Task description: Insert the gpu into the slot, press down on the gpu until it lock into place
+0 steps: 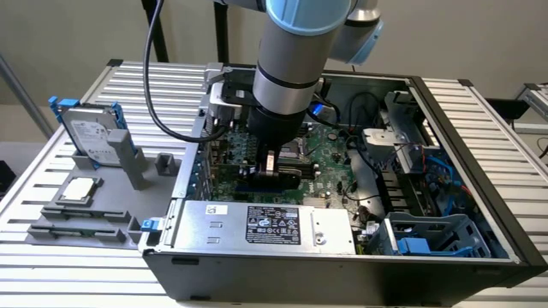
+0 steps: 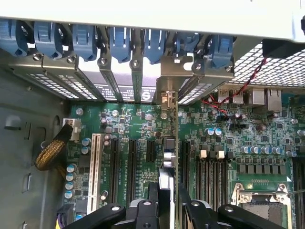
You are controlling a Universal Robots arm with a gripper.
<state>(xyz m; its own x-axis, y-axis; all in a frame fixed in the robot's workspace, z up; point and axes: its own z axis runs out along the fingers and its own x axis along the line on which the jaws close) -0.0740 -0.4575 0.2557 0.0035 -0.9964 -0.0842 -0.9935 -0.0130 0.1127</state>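
Observation:
My gripper [image 1: 269, 168] reaches down into the open computer case [image 1: 479, 212], shut on the gpu [image 1: 276, 176], a thin green card standing on edge over the green motherboard [image 1: 330, 157]. A dark blue strip, the slot [image 1: 254, 187], lies directly under the card's lower edge. In the wrist view the gpu [image 2: 167, 157] runs edge-on from between the black fingers [image 2: 143, 210] to the rear panel. Its metal bracket [image 2: 167, 98] sits at a rear opening. The card hides the slot there, and I cannot tell whether it is fully seated.
A silver box with a black-and-white label [image 1: 265, 224] fills the case's near side. Black memory slots [image 2: 214, 167] and the silver processor socket [image 2: 259, 200] lie beside the card. A white slot [image 2: 96, 164] and blue clips [image 2: 119, 43] are nearby. A grey hard drive with blue rails [image 1: 90, 135] stands outside.

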